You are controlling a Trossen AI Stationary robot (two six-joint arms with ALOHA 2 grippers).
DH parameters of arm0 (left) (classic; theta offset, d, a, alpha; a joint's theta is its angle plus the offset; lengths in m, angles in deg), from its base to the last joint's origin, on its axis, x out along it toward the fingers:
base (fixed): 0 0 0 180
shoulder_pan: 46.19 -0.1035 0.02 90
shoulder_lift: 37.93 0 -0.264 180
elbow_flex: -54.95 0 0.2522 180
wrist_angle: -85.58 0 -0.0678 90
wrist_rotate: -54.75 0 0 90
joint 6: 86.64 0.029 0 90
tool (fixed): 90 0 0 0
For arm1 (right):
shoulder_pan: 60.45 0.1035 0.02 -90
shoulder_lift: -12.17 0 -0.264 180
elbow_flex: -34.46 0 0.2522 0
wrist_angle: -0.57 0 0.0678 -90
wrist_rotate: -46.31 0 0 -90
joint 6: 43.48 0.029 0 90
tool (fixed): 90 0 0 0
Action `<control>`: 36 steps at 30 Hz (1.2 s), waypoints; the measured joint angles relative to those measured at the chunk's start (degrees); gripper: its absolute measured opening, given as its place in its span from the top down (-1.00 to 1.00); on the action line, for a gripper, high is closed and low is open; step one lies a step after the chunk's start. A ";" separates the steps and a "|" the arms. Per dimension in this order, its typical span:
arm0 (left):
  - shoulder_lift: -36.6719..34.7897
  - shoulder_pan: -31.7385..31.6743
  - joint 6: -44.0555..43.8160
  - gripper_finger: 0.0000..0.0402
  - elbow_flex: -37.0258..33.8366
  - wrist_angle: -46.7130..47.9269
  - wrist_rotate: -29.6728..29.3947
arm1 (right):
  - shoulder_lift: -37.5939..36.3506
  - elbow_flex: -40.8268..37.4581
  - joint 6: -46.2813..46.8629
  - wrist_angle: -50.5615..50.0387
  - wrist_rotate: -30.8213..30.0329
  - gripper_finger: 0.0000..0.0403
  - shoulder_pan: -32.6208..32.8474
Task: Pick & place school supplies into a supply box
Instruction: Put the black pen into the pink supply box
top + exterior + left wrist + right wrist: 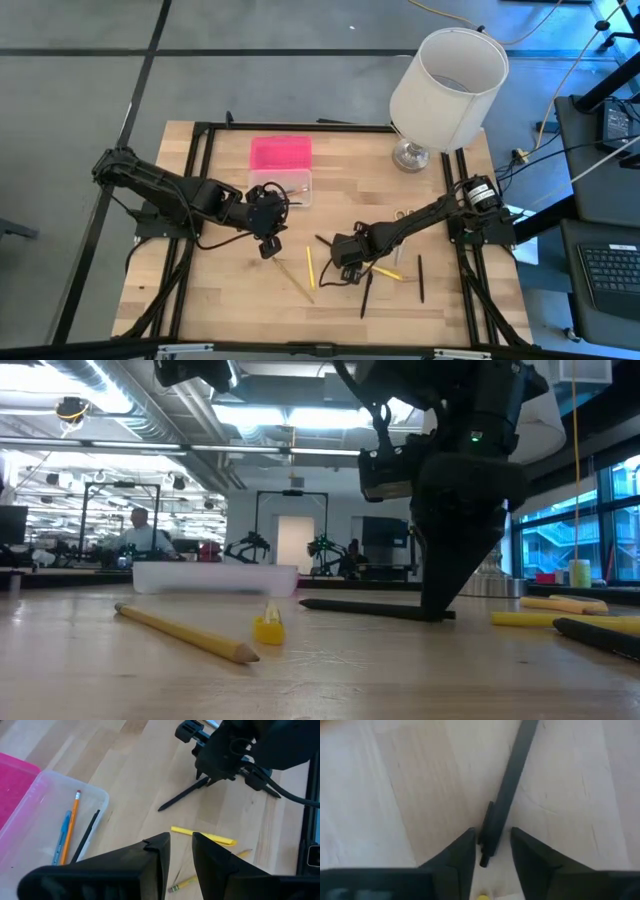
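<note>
The supply box lies open near the table's far edge, pink lid [280, 152] flat behind the clear base [280, 186]. In the base [50, 820] lie an orange pencil [71, 825], a blue pen and a black pen. My left gripper [268, 246] [181, 851] hovers just near of the box, open by a narrow gap, with nothing in it. My right gripper [336, 250] [492, 845] is down at the table in the middle. It is open, one finger on each side of the clip end of a black pen [507, 785] [325, 241] [370, 607] lying flat on the wood.
Loose on the near half lie a wood-yellow pencil [295, 281] [185, 632], a yellow pen [309, 265], more yellow pens [385, 271] and two black pens [366, 295] [421, 277]. A big white lampshade [448, 75] on a metal foot stands at the far right corner.
</note>
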 joint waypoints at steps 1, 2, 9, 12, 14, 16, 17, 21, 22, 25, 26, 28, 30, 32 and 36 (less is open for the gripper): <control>0.00 0.00 0.00 0.63 0.00 -0.02 0.00 | 0.01 0.00 -0.03 -0.23 -0.23 0.45 0.01; 0.00 0.00 0.00 0.63 0.00 0.00 0.00 | 0.03 0.00 -0.03 -0.45 -0.30 0.51 0.01; 0.00 0.00 -0.12 0.63 0.00 0.00 0.03 | 0.08 -0.02 -1.81 -1.33 -0.64 0.77 0.08; 0.00 0.00 -0.29 0.63 0.00 0.02 0.09 | -0.15 -0.03 -2.33 -1.51 -0.55 0.77 0.08; 0.00 0.00 -1.43 0.63 0.00 0.03 0.44 | -0.78 -0.09 -2.32 -1.84 -0.46 0.75 0.08; 0.00 0.00 -2.31 0.63 0.00 0.02 1.89 | -1.78 -0.17 -2.07 -2.38 0.02 0.73 0.08; 0.00 0.00 -2.64 0.63 0.00 0.02 2.66 | -2.40 -0.38 -2.07 -3.26 0.53 0.73 0.10; 0.00 0.33 -3.50 0.63 0.00 -0.31 4.18 | -5.97 -0.55 -2.17 -4.79 1.91 0.74 0.15; 0.00 0.50 -3.51 0.63 0.00 -0.86 4.53 | -7.24 -0.48 -2.19 -5.46 1.99 0.74 0.04; 0.00 1.12 -3.58 0.63 0.00 -3.42 4.85 | -10.33 -0.46 -2.20 -6.89 2.52 0.73 -0.27; 0.00 1.34 -3.57 0.63 0.00 -5.04 4.85 | -11.76 -0.48 -2.20 -7.53 2.51 0.73 -0.27; 0.00 1.82 -3.06 0.63 0.00 -8.84 4.40 | -14.96 -0.42 -2.09 -7.95 2.53 0.73 -0.17; 0.02 2.44 -0.73 0.63 0.00 -14.26 3.40 | -18.44 -0.35 -2.03 -8.63 2.48 0.73 -0.14; 0.02 3.23 2.76 0.63 0.00 -20.41 2.89 | -22.48 -0.35 -1.71 -9.08 1.97 0.73 -0.36; 0.02 4.21 9.22 0.63 0.02 -31.26 3.11 | -31.68 -0.35 0.36 -9.74 -3.31 0.73 -0.75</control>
